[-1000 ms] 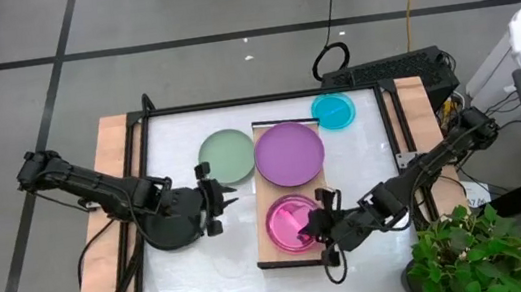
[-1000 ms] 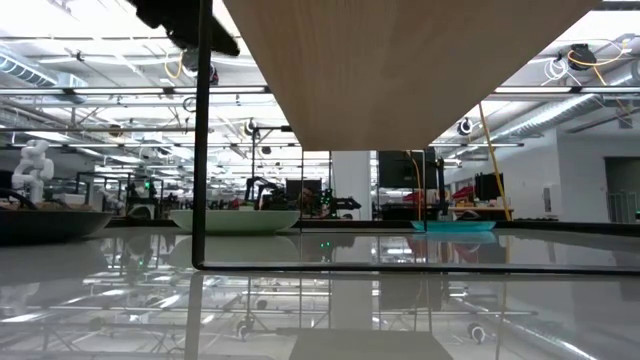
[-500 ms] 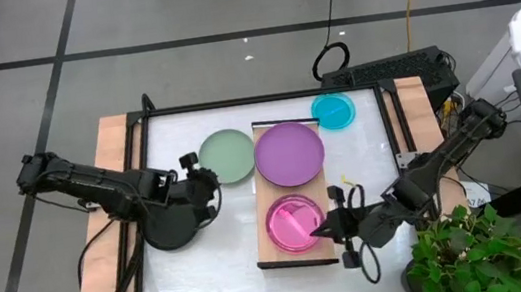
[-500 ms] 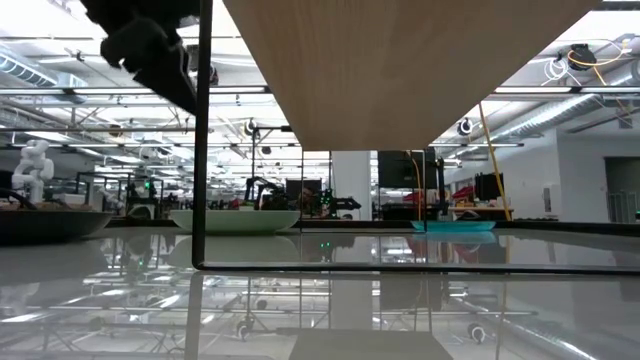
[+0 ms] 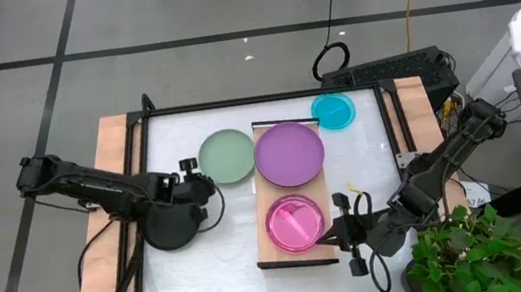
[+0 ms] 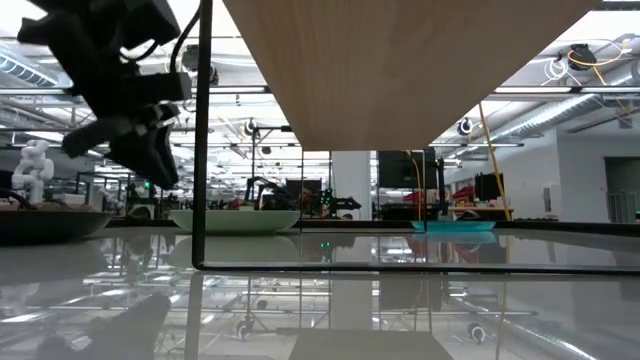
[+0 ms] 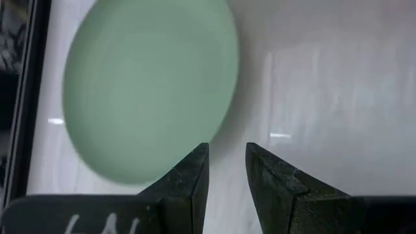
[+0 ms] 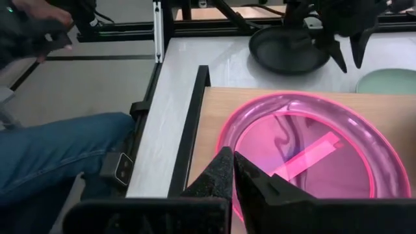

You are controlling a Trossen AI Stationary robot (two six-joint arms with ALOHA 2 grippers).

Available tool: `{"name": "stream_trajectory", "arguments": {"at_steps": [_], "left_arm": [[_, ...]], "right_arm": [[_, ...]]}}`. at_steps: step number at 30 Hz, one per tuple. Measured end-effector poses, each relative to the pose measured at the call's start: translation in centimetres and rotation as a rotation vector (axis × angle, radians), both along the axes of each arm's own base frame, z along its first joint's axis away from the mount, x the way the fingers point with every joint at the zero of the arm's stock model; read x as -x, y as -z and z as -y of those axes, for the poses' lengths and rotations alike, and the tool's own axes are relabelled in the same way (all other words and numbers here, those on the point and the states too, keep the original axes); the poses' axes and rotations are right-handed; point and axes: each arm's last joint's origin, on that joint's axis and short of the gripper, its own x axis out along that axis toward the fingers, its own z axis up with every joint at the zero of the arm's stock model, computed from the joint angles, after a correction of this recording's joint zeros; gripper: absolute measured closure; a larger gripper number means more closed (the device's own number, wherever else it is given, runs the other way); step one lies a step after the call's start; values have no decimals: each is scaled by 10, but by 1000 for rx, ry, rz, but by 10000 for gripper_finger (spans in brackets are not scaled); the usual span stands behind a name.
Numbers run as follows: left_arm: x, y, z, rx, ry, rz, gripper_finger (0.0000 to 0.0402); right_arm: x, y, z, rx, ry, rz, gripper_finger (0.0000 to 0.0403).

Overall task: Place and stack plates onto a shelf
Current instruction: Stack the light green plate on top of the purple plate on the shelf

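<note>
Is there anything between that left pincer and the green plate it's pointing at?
No. In the left wrist view only bare white tabletop separates the left pincer from the green plate. The overhead view shows the same small gap.

Both robot arms are matte black, built of slim tubular links joined by bulkier rounded joint housings, with black cables looping loosely beside the wrists. The left claw (image 7: 226,170) ends in two dark wedge-shaped fingers (image 7: 188,179) with flat, angular inner faces; pale handwritten marks show on the black bar behind them. The right claw (image 8: 233,170) has matching tapered black fingers above a broad black crossbar.
</note>
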Motion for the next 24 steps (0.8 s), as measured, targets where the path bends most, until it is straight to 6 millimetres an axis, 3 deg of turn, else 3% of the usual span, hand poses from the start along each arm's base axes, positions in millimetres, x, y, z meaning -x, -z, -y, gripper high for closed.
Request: {"name": "stream_trajectory", "arguments": {"at_steps": [6,24], "left_arm": [[2,13,0,-50,92,17,293],[-9,32,-8,-153,105,-61,288]], "right_arm": [[0,0,0,3,0,0,403],[0,0,0,7,-3,7,403]]}}
